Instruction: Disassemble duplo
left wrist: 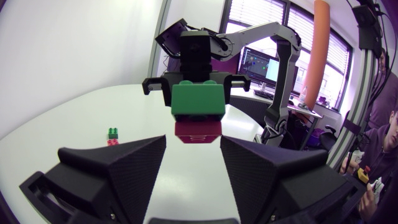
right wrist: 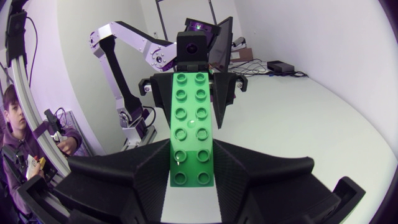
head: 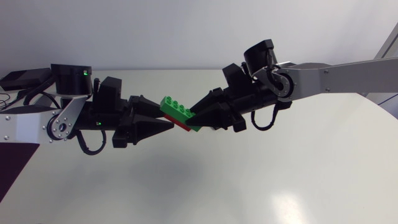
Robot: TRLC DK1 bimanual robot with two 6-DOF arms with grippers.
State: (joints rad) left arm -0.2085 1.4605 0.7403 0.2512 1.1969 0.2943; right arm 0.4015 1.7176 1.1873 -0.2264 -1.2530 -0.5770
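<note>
Glossy studded green brick atop red brick, matte wedge right fingers clamped on green from three o'clock, left fingers apart at nine o'clock (red just ahead), smooth pale bench

White shiny bench
just a small green-on-red brick stack held tilted above it

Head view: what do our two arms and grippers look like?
The left arm and right arm have silver-grey links, black joints and looping black cables; the left arm shows small green lights. The left gripper and right gripper are matte black, each with two broad wedge-shaped fingers.
</note>
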